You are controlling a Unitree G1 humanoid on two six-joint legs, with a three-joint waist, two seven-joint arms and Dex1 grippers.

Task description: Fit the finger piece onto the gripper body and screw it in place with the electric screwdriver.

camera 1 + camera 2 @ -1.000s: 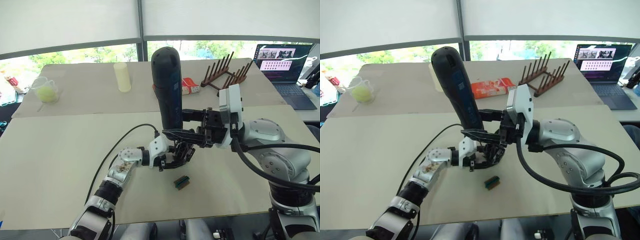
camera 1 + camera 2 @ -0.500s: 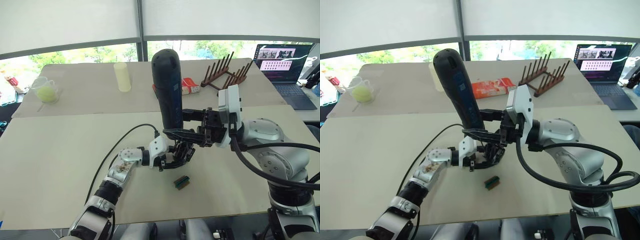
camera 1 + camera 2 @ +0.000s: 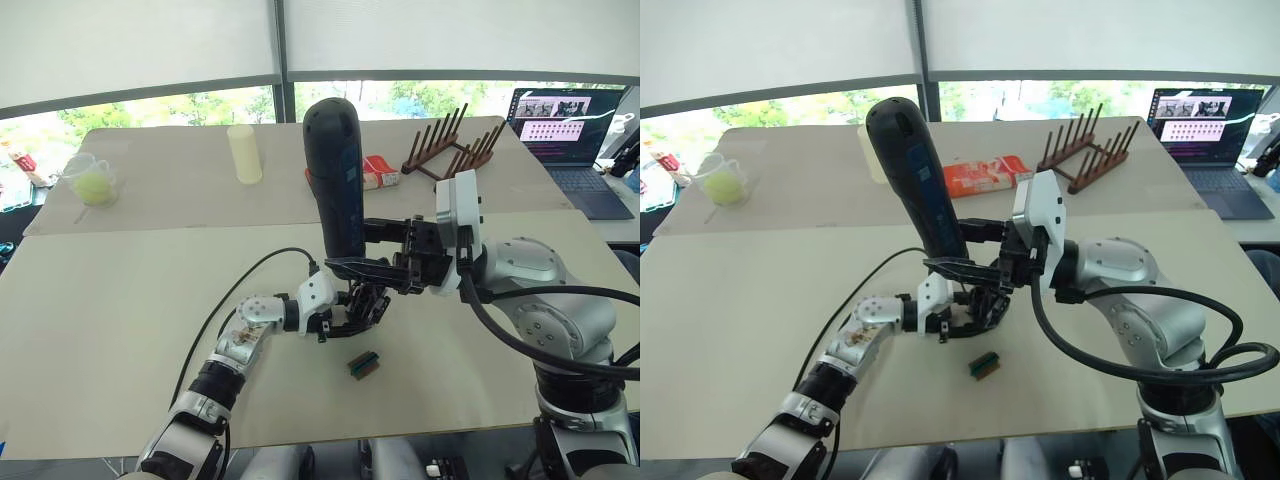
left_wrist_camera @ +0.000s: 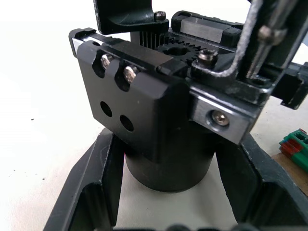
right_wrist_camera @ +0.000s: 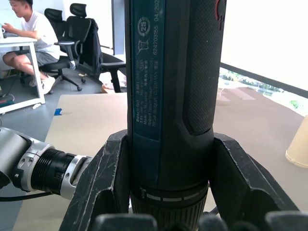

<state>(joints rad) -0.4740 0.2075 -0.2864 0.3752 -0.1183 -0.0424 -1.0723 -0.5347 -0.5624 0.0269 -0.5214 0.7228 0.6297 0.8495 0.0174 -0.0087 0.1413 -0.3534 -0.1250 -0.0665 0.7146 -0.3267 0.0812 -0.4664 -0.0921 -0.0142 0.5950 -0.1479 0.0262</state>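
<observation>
The electric screwdriver [image 3: 335,180], a thick black-and-blue cylinder, stands upright over the table's middle with my right gripper [image 3: 352,248] shut around its lower part; the right wrist view has both fingers [image 5: 103,183] pressed against its barrel [image 5: 168,96]. Its thin metal bit [image 4: 255,38] comes down onto the top of the gripper body [image 3: 362,303]. My left gripper [image 3: 345,318] is shut on that body's round dark base [image 4: 168,163]. I cannot tell the finger piece apart from the body's black parts.
A small green-brown block [image 3: 363,363] lies just in front of the body. At the back stand a cream cup [image 3: 244,153], a clear jug with a yellow ball [image 3: 92,180], an orange packet [image 3: 380,172], a wooden rack [image 3: 455,145] and a laptop [image 3: 560,120]. A person [image 5: 29,33] sits at a desk.
</observation>
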